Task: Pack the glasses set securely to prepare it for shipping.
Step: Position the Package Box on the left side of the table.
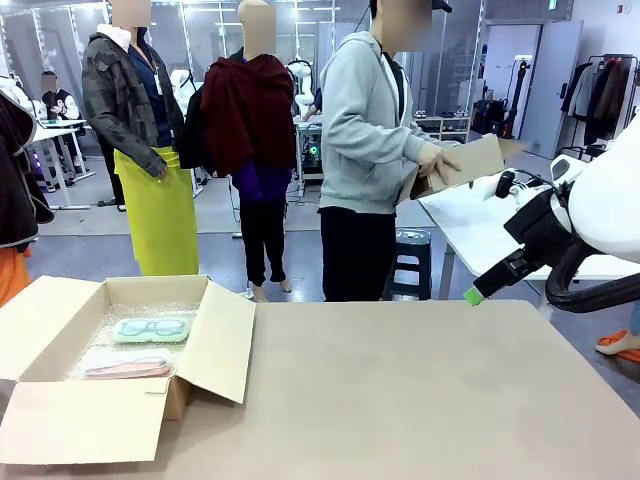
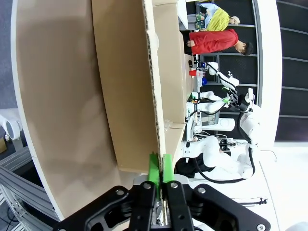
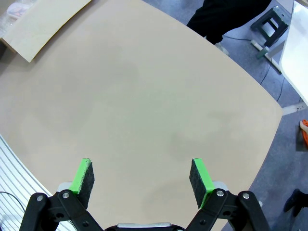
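The glasses set lies in an open cardboard box (image 1: 215, 345) lined with bubble wrap at the table's left. The mint green case (image 1: 152, 329) is at the back and the clear pinkish case (image 1: 127, 367) in front of it. In the left wrist view my left gripper (image 2: 160, 166) has its green pads nearly together on either side of a box flap's (image 2: 125, 96) edge, pinching it. My right gripper (image 3: 142, 175) stands wide open above bare table, holding nothing. In the front view the right gripper (image 1: 473, 295) hangs over the table's right far edge.
A person in a grey hoodie (image 1: 365, 130) stands at the far side, holding an open cardboard box (image 1: 462, 165). The box's flaps are spread outward. A flap corner (image 3: 43, 24) reaches into the right wrist view's top left. The tabletop (image 1: 420, 400) spreads right of the box.
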`<state>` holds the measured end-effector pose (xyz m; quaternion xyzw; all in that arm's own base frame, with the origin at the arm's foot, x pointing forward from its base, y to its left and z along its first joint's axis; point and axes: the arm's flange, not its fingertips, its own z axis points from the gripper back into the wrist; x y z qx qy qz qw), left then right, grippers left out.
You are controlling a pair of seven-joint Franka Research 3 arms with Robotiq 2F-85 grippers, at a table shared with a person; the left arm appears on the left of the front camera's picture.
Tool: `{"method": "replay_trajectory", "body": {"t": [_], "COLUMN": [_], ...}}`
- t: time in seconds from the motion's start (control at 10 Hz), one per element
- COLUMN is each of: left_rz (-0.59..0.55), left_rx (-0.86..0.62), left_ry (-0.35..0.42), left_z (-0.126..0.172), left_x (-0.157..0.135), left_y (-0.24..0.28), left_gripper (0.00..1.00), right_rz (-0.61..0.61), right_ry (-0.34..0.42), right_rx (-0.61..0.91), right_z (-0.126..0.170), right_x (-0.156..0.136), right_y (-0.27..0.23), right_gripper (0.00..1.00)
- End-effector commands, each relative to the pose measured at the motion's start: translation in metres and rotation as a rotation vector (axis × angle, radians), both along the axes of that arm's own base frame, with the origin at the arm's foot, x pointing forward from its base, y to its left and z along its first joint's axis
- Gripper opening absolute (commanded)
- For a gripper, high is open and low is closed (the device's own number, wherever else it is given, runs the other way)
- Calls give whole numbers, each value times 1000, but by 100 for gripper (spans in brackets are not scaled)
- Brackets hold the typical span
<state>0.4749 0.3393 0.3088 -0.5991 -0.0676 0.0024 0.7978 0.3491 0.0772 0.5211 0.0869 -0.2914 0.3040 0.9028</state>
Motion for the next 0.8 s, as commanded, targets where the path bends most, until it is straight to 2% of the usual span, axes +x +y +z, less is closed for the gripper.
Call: {"method": "replay_trajectory", "body": {"t": [0.0, 0.1, 0.2, 0.3, 0.4, 0.5, 0.7], "left_rz": [-18, -9, -4, 8, 26, 36, 48], "left_rx": [18, 33, 79, 141, 167, 197, 312], "left_ry": [-24, -26, -37, -56, -83, -115, -169], "left_z": [5, 10, 19, 30, 47, 62, 98], "left_x": [-2, -2, -4, -9, -13, -16, -22], "left_y": [3, 6, 13, 23, 34, 38, 29], "left_gripper": [33, 65, 63, 95, 93, 100, 100], "right_rz": [-2, -2, -2, -2, -2, -2, -2], "right_ry": [-5, -5, -5, -5, -5, -5, -5], "right_rx": [-5, -5, -5, -5, -5, -5, -5], "right_z": [1, 1, 1, 1, 1, 1, 1], "right_x": [-1, -1, -1, -1, -1, -1, -1], "right_y": [1, 1, 1, 1, 1, 1, 1], "right_gripper": [100, 100, 100, 100, 100, 100, 100]}}
